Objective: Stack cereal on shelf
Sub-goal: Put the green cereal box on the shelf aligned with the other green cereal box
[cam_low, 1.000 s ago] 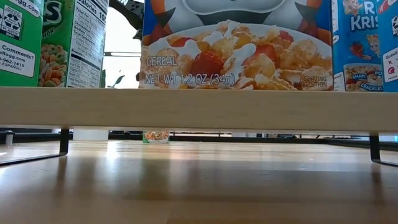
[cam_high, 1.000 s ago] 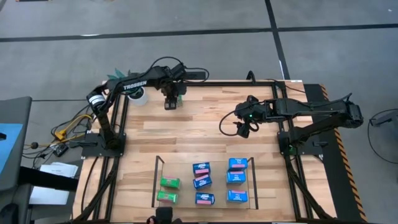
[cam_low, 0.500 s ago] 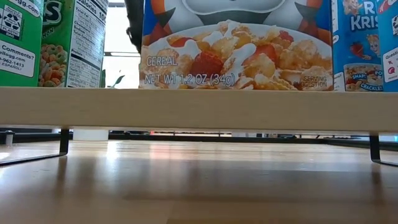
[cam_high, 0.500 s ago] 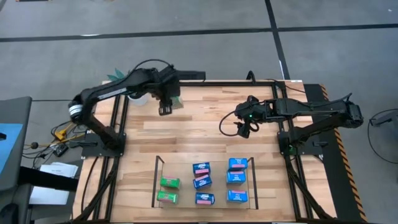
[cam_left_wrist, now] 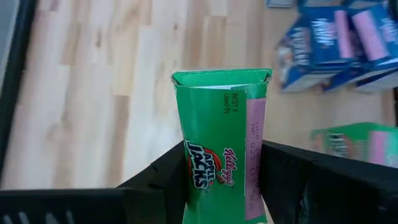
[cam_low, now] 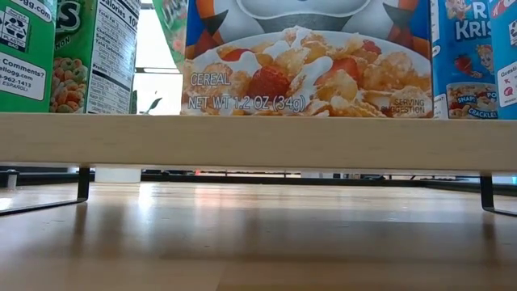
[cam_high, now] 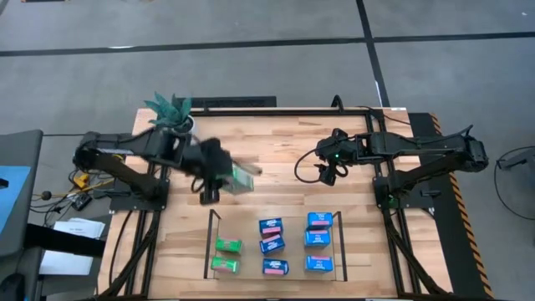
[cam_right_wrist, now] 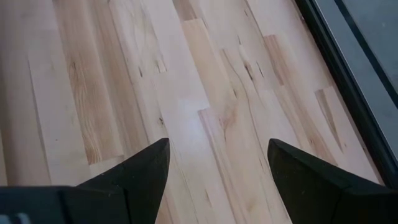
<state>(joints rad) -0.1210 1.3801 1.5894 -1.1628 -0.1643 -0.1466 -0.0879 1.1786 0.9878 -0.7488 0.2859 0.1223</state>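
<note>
Cereal is riding in the left gripper (cam_high: 219, 179): a green box (cam_left_wrist: 225, 163) of thin printed cardboard, its long axis running out along the 2 dark fingers, its printed top end facing back toward the wrist. In the high view the box (cam_high: 242, 176) is hanging tilted from the gripper, its bottom swung toward 3 o'clock, and sitting just off the shelf's 11 o'clock corner. The fingers are pinching its 2 broad faces near the top end.

Compared with 1 second ago, the left arm is swinging away from the plant (cam_high: 170, 111) at the table's 11 o'clock corner and down toward the table's middle; the box, which was standing on the wood near the plant, is now travelling with it. In the low view a green edge (cam_low: 171, 24) is showing high up between the near boxes, and the small box seen far back under the shelf board is gone.

On the shelf, a light wood board with thin dark metal rails, 2 green boxes (cam_high: 226, 255) are standing at 9 o'clock, with 6 blue boxes (cam_high: 295, 242) in 2 columns across the middle and 3 o'clock side.

The right gripper (cam_high: 327, 173) is hanging at the table's 2 o'clock, fingers spread over bare planks (cam_right_wrist: 205, 112) and holding nothing.
</note>
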